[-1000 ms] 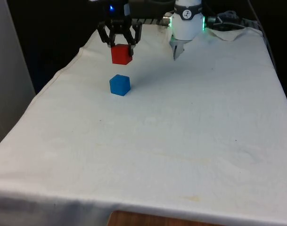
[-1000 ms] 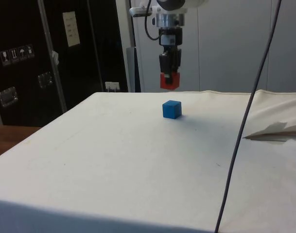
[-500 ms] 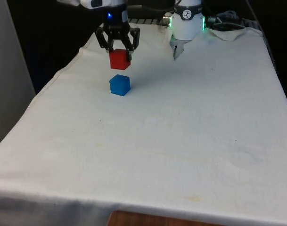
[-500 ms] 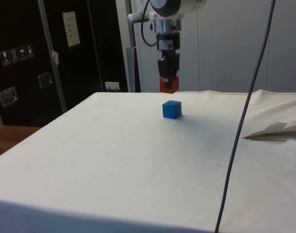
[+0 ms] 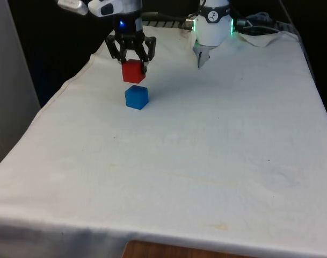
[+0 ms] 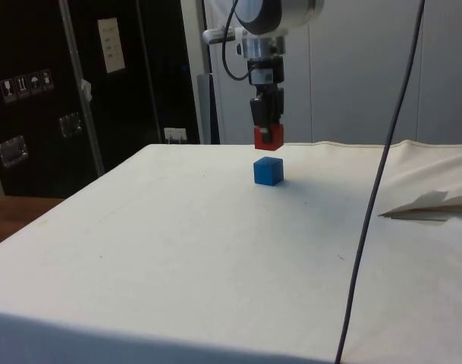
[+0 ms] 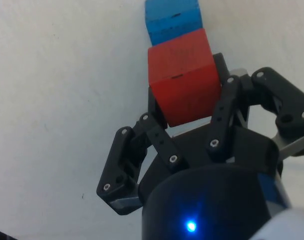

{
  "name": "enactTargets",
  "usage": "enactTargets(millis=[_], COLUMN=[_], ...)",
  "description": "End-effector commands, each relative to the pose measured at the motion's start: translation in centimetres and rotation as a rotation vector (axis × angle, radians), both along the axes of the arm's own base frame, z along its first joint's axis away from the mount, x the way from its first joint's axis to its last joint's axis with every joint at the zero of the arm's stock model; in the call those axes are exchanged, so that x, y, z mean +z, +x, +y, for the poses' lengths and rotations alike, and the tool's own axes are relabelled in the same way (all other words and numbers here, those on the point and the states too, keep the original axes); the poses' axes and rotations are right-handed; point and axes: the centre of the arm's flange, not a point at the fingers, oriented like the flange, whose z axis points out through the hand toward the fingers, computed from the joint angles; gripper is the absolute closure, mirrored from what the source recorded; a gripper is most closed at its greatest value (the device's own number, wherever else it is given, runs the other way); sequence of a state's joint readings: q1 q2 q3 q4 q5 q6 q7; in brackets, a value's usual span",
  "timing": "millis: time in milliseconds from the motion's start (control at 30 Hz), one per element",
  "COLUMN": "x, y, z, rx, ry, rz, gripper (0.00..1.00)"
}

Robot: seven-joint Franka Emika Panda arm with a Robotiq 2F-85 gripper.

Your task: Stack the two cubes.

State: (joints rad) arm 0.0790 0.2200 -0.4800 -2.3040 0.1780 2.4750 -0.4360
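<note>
- the gripper (image 5: 133, 62) hangs in the air with its two black fingers clamped on opposite sides of the red cube (image 5: 133, 71); the wrist view shows the gripper (image 7: 186, 107) pinching that red cube (image 7: 184, 82) between the fingertips.
- the blue cube (image 5: 136, 97) sits on the white tablecloth (image 5: 206, 150), near the front view's left edge of the table and toward the far end.
- in the side view the red cube (image 6: 268, 137) hovers just above the blue cube (image 6: 268, 171), a thin gap of background showing between them; they are apart, not touching.
- edges: the cloth's left edge in the front view runs just beside the blue cube's side of the table, with a dark drop beyond it; the far edge lies near behind the gripper.
- open room: a wide bare stretch of cloth spreads toward the near edge and toward the front view's right; in the side view the bare cloth (image 6: 177, 250) runs all the way to the near corner.
- a dark cable (image 6: 375, 197) hangs across the side view's right part, well apart from the cubes.
- crumpled cloth folds (image 6: 432, 203) lie at the side view's right, well apart from the cubes.
- orientation: both are cubes, so neither has a long axis; the blue one rests flat with a corner edge turned toward the front camera.
- the red cube is held upright, top and bottom faces about level, and in the front view its faces look turned somewhat differently from the blue cube's.
- in the wrist view the blue cube (image 7: 171, 20) shows just past the red one, partly covered by it.
</note>
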Motion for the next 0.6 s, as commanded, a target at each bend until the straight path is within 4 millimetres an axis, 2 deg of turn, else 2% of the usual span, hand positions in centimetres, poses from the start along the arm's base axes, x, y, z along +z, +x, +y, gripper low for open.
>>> enactTargets(millis=[0, 567], x=[-0.2, -1.1], y=[0.0, 1.3], z=[-0.1, -0.7], rx=[-0.001, 0.004], ry=[-0.001, -0.001], rz=[0.003, 0.036], gripper=[0.95, 0.95])
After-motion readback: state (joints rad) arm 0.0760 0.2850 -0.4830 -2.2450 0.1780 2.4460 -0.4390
